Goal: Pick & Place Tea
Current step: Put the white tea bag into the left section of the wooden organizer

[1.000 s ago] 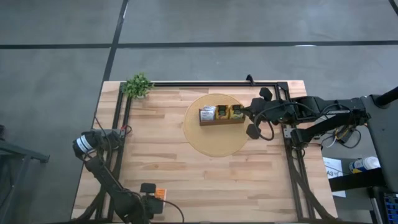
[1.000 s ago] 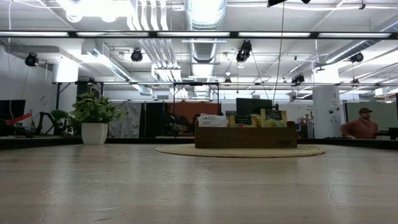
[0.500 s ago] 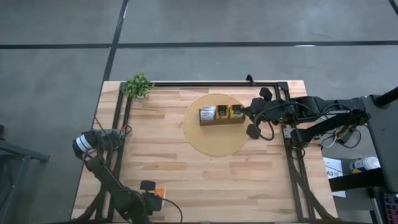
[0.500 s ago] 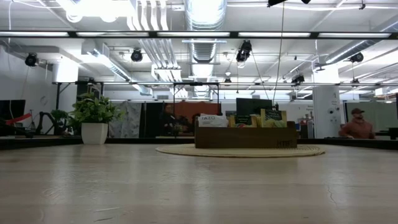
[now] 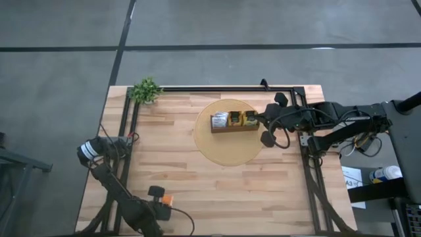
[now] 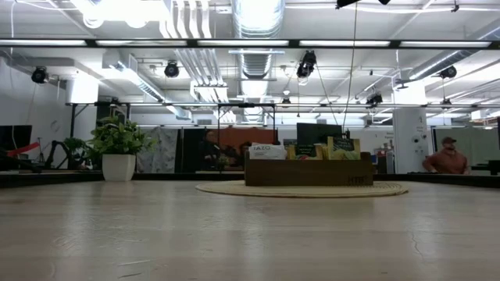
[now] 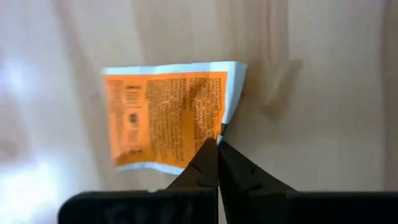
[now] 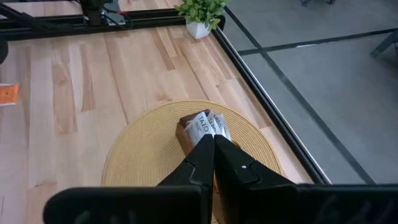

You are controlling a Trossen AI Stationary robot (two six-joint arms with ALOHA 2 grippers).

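An orange-and-white tea sachet (image 7: 165,115) lies on the wooden table near its front edge, left of the middle (image 5: 169,199). My left gripper (image 7: 217,142) points down at it, shut at one corner. Far off, a brown wooden box (image 5: 234,122) holding more tea sachets stands on a round woven mat (image 5: 230,148); in the low view the box (image 6: 308,172) stands upright with sachets sticking out of its top. My right gripper (image 8: 213,140) hangs shut in the air over the mat's right side, beside the box, touching nothing. My left gripper pinches the orange sachet's corner (image 7: 222,124) between its two fingers, coming from above and pointing down. The white edge beside the fingers is bent upward, and the rest of the sachet lies on the table.
A small potted plant (image 5: 146,90) stands at the far left corner. A black frame rail (image 5: 223,88) runs along the far edge and down both sides. Bare wood lies between the sachet and the mat. People move in the room behind the table.
My left gripper has sunk a little onto the orange sachet and rolled slightly, so less of the orange shows beside it in the high view. The right arm has kept still.
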